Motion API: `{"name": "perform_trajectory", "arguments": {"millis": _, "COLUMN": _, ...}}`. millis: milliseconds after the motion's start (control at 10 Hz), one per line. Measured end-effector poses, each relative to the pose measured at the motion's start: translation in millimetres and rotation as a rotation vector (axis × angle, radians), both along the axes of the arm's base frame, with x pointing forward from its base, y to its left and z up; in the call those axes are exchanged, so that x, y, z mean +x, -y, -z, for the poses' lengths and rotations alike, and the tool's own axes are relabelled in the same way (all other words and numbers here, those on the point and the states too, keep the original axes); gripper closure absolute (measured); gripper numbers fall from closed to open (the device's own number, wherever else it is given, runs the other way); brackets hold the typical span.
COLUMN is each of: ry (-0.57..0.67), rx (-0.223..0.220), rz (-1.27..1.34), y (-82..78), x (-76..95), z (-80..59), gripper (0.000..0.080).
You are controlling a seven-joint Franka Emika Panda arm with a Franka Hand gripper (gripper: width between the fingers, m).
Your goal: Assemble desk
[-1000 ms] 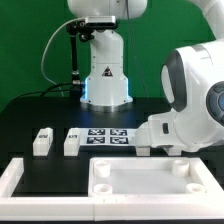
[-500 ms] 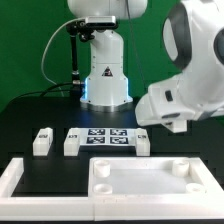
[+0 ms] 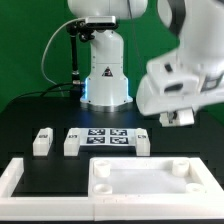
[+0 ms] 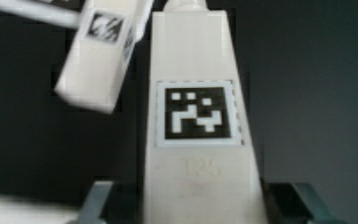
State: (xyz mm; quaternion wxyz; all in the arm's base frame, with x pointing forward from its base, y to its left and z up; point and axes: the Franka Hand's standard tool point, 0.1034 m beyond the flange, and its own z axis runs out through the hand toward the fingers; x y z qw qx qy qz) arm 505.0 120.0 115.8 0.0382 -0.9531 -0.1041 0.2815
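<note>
White desk leg (image 4: 197,110) with a black-and-white tag, gripped between the fingers of the hand (image 4: 197,200), held up clear of the black surface (image 3: 60,115) at the exterior view's right, other legs (image 3: 72,142) lying beside the marker board (image 3: 108,138), desk top (image 3: 145,183) flat in front.

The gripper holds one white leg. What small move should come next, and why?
Probably carry the leg toward the tabletop and stop above a corner socket. The gripper is shut on the leg and hangs well above the mat, and the tabletop's sockets in view look empty.
</note>
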Motion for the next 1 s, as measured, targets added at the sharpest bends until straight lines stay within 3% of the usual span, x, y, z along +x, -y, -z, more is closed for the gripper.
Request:
{"name": "perform_trajectory", "arguments": {"millis": 100, "ry": 0.082, "rx": 0.037, "rz": -0.024, "y": 9.4, "x": 25.5, "z": -31.2, "gripper": 0.0511}}
{"name": "perform_trajectory", "arguments": {"millis": 300, "ry": 0.202, "rx": 0.044, "rz": -0.011, "y": 11.4, "x": 47.4, "z": -57.1, "gripper": 0.0511}}
{"name": "perform_trajectory", "arguments": {"millis": 600, "ry": 0.410, "rx": 0.057, "rz": 0.005, "y": 13.4, "x": 52.3, "z": -53.3, "gripper": 0.0511}}
{"name": "perform_trajectory", "arguments": {"millis": 700, "ry": 0.485, "rx": 0.069, "rz": 0.004, "y": 13.9, "x": 61.4, "z": -53.0, "gripper": 0.0511}}
{"name": "perform_trajectory", "arguments": {"millis": 800, "ry": 0.530, "rx": 0.095, "rz": 0.001, "y": 18.6, "x": 77.3, "z": -55.4, "gripper": 0.0511}}
{"name": "perform_trajectory", "arguments": {"millis": 1000, "ry": 0.780, "rx": 0.135, "rz": 0.003, "y": 21.0, "x": 127.2, "z": -71.7, "gripper": 0.0511}}
